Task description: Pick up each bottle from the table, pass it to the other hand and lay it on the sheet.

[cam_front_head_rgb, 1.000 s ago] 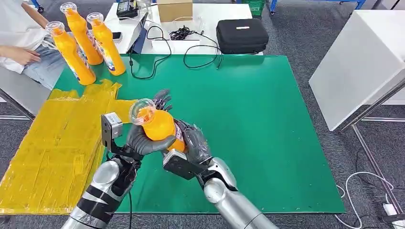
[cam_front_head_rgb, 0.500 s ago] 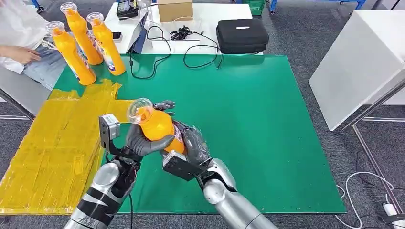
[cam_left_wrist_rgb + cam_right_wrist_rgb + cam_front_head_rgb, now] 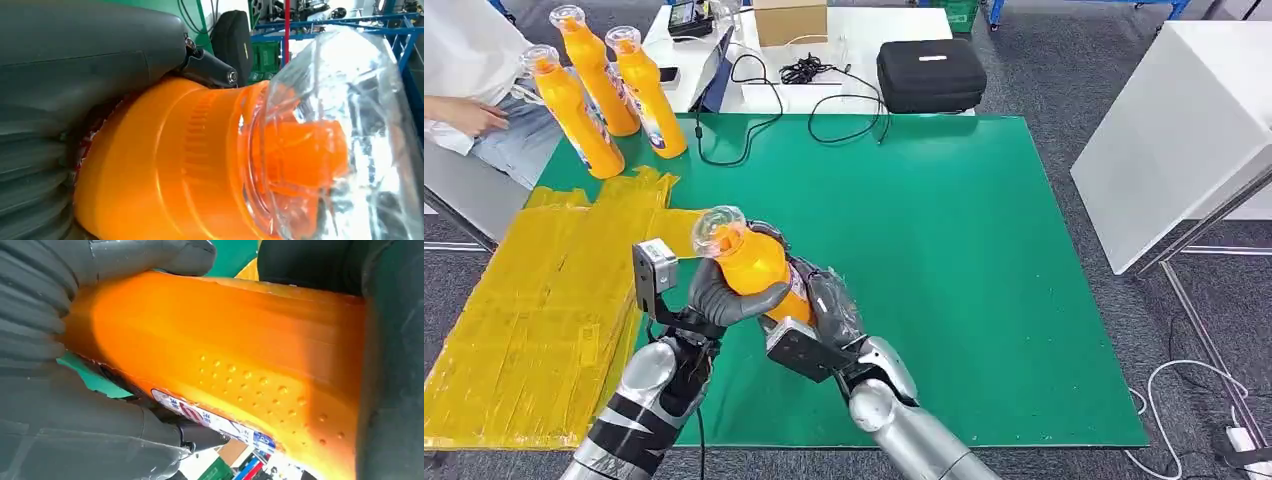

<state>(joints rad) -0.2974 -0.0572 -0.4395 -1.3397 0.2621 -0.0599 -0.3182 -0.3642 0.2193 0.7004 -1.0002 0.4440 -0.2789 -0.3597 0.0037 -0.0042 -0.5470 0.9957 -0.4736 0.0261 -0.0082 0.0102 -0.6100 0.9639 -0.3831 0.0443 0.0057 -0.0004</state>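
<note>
An orange bottle (image 3: 752,262) with a clear cap is held above the green table (image 3: 944,250), neck pointing up and away from me. My left hand (image 3: 719,300) grips its upper body, thumb wrapped across the front. My right hand (image 3: 826,305) holds the lower end from the other side. The left wrist view shows the bottle (image 3: 200,165) and its clear cap close up. In the right wrist view the bottle (image 3: 240,365) lies between grey fingers (image 3: 45,305) with its label at the edge. The yellow sheet (image 3: 534,300) lies to the left of both hands.
Three more orange bottles (image 3: 609,85) stand at the table's far left corner. A person's hand (image 3: 469,115) rests beside them. Black cables (image 3: 804,115) trail over the far edge, with a black case (image 3: 929,72) and a cardboard box (image 3: 789,20) behind. A white table (image 3: 1184,120) stands to the right.
My left hand's fingers, spread behind the bottle a second ago, have closed around it. The bottle has barely moved.
</note>
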